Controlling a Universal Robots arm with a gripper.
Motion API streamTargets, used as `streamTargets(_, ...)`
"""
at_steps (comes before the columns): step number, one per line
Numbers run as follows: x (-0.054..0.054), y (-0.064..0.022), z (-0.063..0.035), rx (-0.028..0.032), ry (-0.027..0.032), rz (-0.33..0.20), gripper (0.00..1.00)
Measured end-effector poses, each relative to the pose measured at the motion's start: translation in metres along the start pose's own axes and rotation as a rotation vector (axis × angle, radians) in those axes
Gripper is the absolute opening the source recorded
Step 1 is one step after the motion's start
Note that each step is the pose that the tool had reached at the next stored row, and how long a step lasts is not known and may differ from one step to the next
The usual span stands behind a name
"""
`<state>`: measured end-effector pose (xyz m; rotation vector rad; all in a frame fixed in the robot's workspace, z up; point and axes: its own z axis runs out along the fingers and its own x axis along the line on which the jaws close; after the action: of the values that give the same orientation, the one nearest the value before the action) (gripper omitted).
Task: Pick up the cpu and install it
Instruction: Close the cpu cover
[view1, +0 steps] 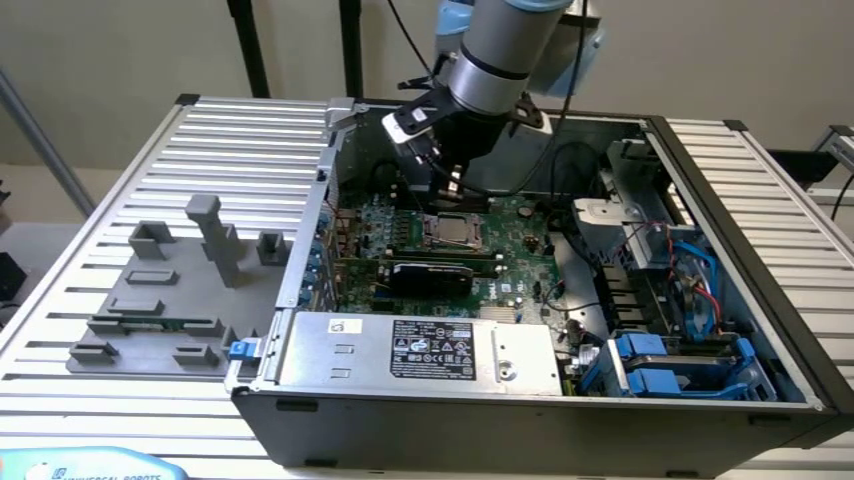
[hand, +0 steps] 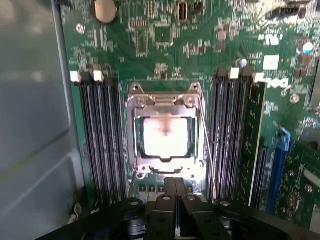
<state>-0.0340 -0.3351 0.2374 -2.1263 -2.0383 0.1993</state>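
Note: the silvery square cpu lies seated in the metal-framed socket on the green motherboard, at frame centre in the exterior view. Your black pincer hangs directly above it, drawn narrow and empty.

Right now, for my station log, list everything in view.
slatted aluminium table: one, silver, under everything
grey plastic fixture blocks: several, grey, on table, exterior view's left
open grey metal computer case: one, grey, on the table
green motherboard: one, green, inside the case
silvery square metal cpu: one, silvery-beige, lying in the metal-framed socket
black memory slots: two banks, black, flanking the socket
silver power supply: one, silver, inside the case's front
blue plastic drive caddies: two, blue, case corner, exterior view's right
robot arm: one, grey, above the case
end effector: one, black, over the cpu
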Motion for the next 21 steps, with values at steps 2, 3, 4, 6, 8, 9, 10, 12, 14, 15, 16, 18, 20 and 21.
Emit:
streamTargets(2, 0.0, -0.0089, 0.0028, 0.0027, 0.0001, 0.0, 0.11)
streamTargets(3, -0.001, -0.0132, 0.0038, 0.003, 0.0007, 0.0, 0.11)
streamTargets(4, -0.001, -0.0176, 0.0048, 0.0031, 0.0014, 0.0, 0.11)
streamTargets(6, -0.001, -0.0262, 0.0069, 0.0031, 0.0026, 0.0, 0.11)
streamTargets(8, -0.002, -0.0332, 0.0085, 0.0032, 0.0031, -0.001, 0.11)
streamTargets(9, -0.002, -0.0354, 0.009, 0.0032, 0.0031, -0.001, 0.11)
streamTargets(10, -0.002, -0.0367, 0.0094, 0.0032, 0.0032, -0.001, 0.11)
streamTargets(12, -0.002, -0.0363, 0.01, 0.0032, 0.0031, -0.001, 0.11)
streamTargets(14, -0.002, -0.0316, 0.0107, 0.004, 0.0031, -0.001, 0.11)
streamTargets(15, -0.002, -0.0278, 0.011, 0.0047, 0.0029, -0.001, 0.11)
streamTargets(16, -0.001, -0.0234, 0.0117, 0.0053, 0.003, 0.0, 0.11)
streamTargets(18, -0.001, -0.0146, 0.013, 0.0064, 0.0029, -0.001, 0.11)
streamTargets(20, -0.001, -0.0077, 0.0151, 0.0066, 0.0031, 0.0, 0.11)
streamTargets(21, -0.001, -0.0054, 0.0164, 0.0066, 0.003, 0.0, 0.11)
